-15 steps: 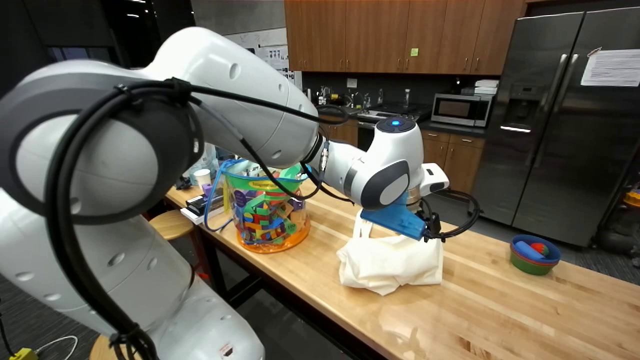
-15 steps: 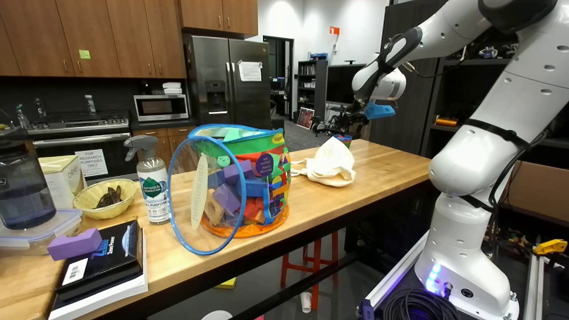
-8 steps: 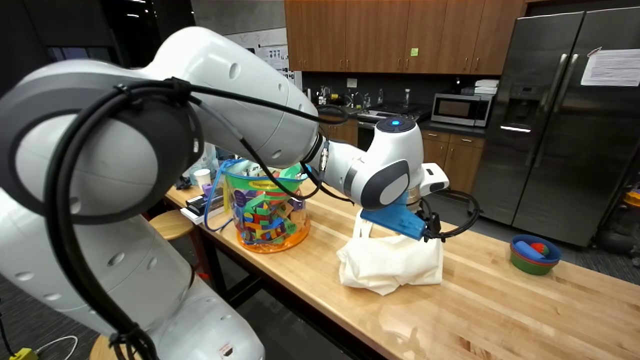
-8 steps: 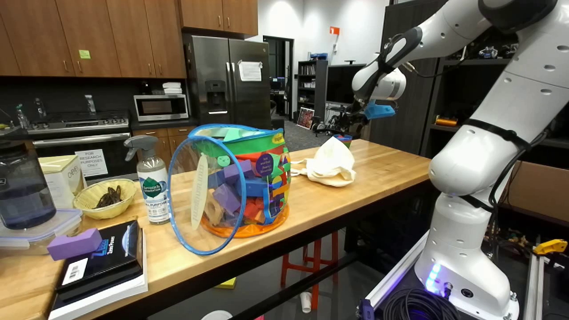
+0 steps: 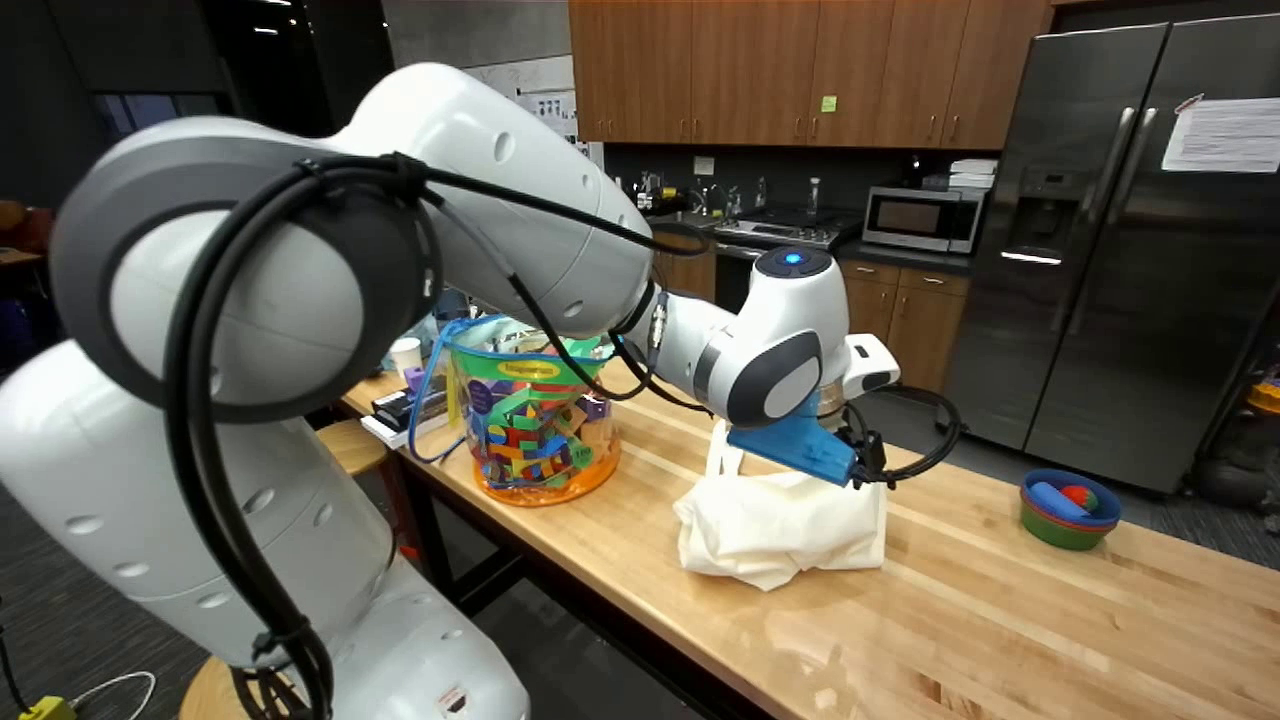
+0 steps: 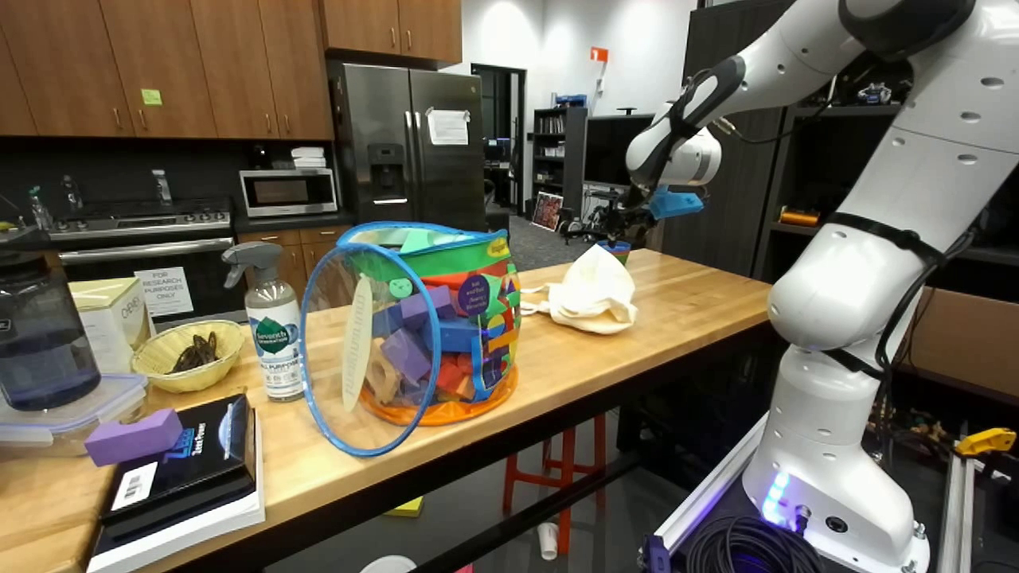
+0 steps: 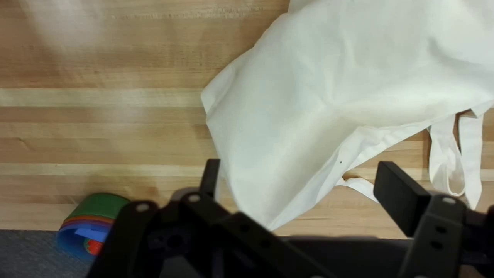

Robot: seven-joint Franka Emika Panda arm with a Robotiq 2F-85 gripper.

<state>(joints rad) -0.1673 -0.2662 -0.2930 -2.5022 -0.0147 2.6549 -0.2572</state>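
- Arm (image 5: pixel 570 260) bent — stretched across near edge of the bench (image 5: pixel 1050 620)
- Hand (image 7: pixel 303 179) pointing down over white bag (image 7: pixel 316 96), toward far edge
- Fingers (image 7: pixel 401 197) spread wide — unclenched

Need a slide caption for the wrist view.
Open gripper above a crumpled white cloth bag on a wooden tabletop, nested bowls at lower left.

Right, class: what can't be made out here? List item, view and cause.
White tote bag: wrist view, cut off by top and right edges; any contents hidden by cloth.
Nested bowls: wrist view, partly behind the claw.
Robot arm's elbow: in an exterior view, cut off by top edge.
Paper on refrigerator: in both exterior views, text too small.
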